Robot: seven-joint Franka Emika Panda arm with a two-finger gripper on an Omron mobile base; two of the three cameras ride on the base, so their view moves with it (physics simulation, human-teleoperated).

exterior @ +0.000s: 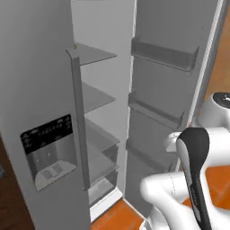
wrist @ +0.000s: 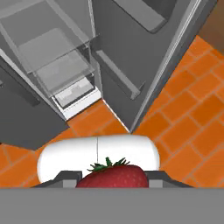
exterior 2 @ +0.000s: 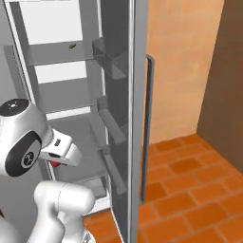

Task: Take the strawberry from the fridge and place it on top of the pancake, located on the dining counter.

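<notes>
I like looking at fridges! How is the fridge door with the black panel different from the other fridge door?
The grey fridge door with the black dispenser panel is shut, while the other grey fridge door is swung open. The shut door shows its smooth outer face; the open door shows its inside with grey shelf bins. Both are tall and grey.

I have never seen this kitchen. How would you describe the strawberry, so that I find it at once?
Start at the tall grey fridge, whose right door stands open over an orange brick floor. In front of it is the robot's gripper, and the strawberry sits between its jaws. It is the one bright red fruit with a green leafy top; all around it is grey, white or orange.
</notes>
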